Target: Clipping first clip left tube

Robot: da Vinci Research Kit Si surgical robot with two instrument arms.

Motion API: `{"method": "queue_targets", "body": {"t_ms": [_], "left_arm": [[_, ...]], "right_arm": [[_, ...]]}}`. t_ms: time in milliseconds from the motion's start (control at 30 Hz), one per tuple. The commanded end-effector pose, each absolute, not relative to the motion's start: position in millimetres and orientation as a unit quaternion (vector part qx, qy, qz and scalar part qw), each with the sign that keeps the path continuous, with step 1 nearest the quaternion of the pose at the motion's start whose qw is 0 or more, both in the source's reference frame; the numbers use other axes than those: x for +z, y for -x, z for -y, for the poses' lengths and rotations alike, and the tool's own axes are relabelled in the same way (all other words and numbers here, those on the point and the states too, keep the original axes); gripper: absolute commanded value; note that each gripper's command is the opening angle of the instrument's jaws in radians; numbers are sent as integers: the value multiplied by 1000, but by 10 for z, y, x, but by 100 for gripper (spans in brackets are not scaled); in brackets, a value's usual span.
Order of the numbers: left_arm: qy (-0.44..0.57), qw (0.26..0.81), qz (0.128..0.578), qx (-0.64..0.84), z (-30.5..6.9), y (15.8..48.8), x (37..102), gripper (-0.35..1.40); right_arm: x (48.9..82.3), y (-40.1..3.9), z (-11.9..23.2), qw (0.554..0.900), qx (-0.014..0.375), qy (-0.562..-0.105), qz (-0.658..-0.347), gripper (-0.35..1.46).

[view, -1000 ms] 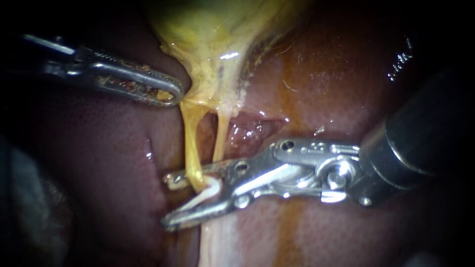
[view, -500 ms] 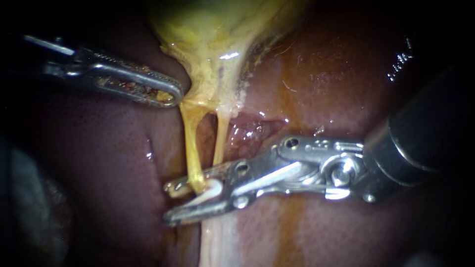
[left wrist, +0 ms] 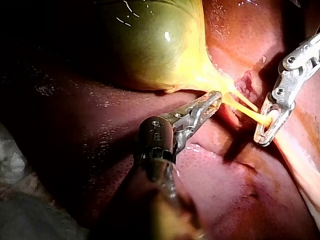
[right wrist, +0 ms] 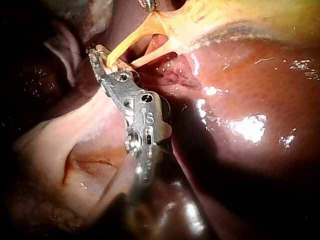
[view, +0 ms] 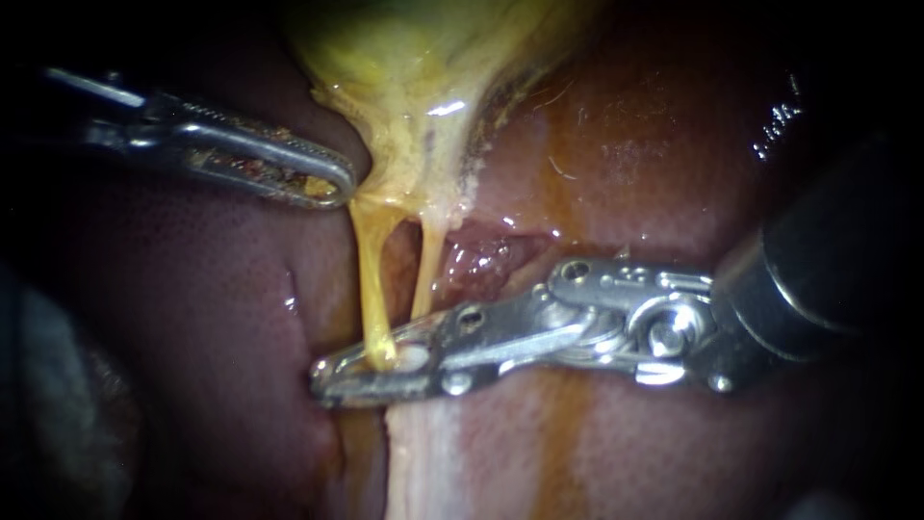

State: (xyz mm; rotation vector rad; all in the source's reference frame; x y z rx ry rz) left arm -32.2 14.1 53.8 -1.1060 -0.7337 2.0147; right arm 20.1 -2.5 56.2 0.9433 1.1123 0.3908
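crossing the left tube (view: 371,279) at a right angle, my right instrument (view: 371,368) had its jaws pressed nearly together on it from both sides, low on the tube's run down from the gallbladder (view: 414,77). my left instrument (view: 322,183), higher up, held the gallbladder's neck in closed jaws.

Dark red liver (view: 654,144) is the bed here, glistening wet. On it, at the far side, lies the yellow-green gallbladder (view: 423,58); from its neck the left tube (view: 371,279) and the right tube (view: 428,270) run nearward over it. A pale strip (view: 423,462) lies nearest. Grey stuff (view: 48,404) at the left edge, possibly cloth.
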Motion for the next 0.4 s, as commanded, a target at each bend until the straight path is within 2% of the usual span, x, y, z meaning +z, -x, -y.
{"method": "queue_targets", "body": {"t_ms": [33, 400], "left_arm": [[428, 357, 284, 780, -141, 322, 538, -35], [428, 357, 284, 780, -141, 322, 538, -35]], "right_arm": [[562, -200, 24, 733, 175, -426, -500, -35], [564, -199, 25, 734, 172, -427, -499, -35]]}}
